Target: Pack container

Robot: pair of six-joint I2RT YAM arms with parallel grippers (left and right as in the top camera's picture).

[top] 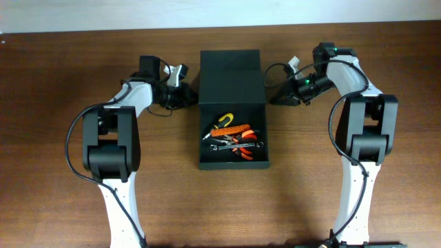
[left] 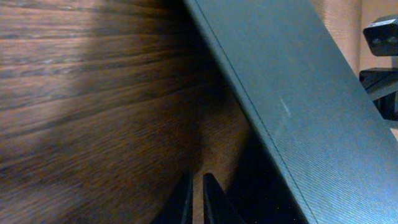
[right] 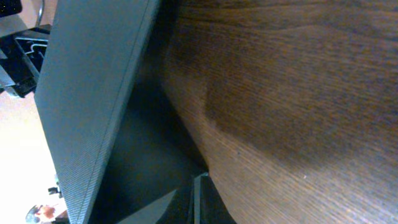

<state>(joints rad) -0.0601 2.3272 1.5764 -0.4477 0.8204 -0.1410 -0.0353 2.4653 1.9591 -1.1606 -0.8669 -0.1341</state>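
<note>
The container [top: 233, 163] is a dark green-black box at the table's middle, open, with its flap lid [top: 231, 76] tilted up at the back. Several hand tools [top: 231, 134] lie inside: a yellow-handled one, orange-red pliers and a silver wrench. My left gripper [top: 187, 96] is shut and empty, low on the table beside the lid's left edge. The lid fills the right of the left wrist view [left: 298, 93], above the fingers [left: 198, 199]. My right gripper [top: 275, 96] is shut beside the lid's right edge. The lid also shows in the right wrist view [right: 93, 81], left of the fingers [right: 196, 199].
The dark wooden table [top: 62, 200] ends at the back, just behind the lid [top: 69, 31]. My two arm columns stand at the front left [top: 114, 158] and front right [top: 365, 151]. Cables loop beside each arm.
</note>
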